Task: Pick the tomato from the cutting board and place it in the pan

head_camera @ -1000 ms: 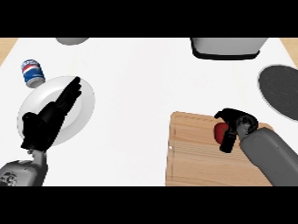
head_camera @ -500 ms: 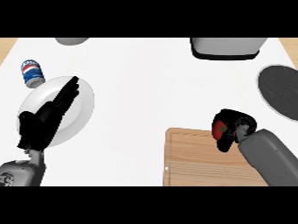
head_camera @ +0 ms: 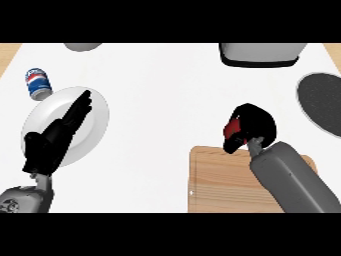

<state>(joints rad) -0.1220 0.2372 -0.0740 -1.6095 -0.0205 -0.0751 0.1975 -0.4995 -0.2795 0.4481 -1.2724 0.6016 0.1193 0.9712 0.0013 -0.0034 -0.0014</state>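
The right hand (head_camera: 248, 129) has its fingers curled round the tomato (head_camera: 234, 126), of which only a red sliver shows between the black fingers, and over the last second it has carried the fruit up and off the cutting board (head_camera: 225, 180). A second ago the hand sat over the board's upper right part with the tomato still on the wood; now hand and tomato are just past the board's far edge, over white counter, so the pick looks done and the carry is under way. Whether the tomato is well seated in the grasp cannot be told, as the fingers hide most of it. The pan (head_camera: 334, 103), the dark round thing, lies beyond the board and to its right, still apart from the hand, so what remains by my reckoning is a short travel further out and rightward, then a release over the pan's dark face. The left hand (head_camera: 55, 140) rests with straight fingers over the white plate (head_camera: 92, 107), well to the board's left, unchanged in pose. A blue soda can (head_camera: 38, 83) stands beyond that plate, clear of the route.
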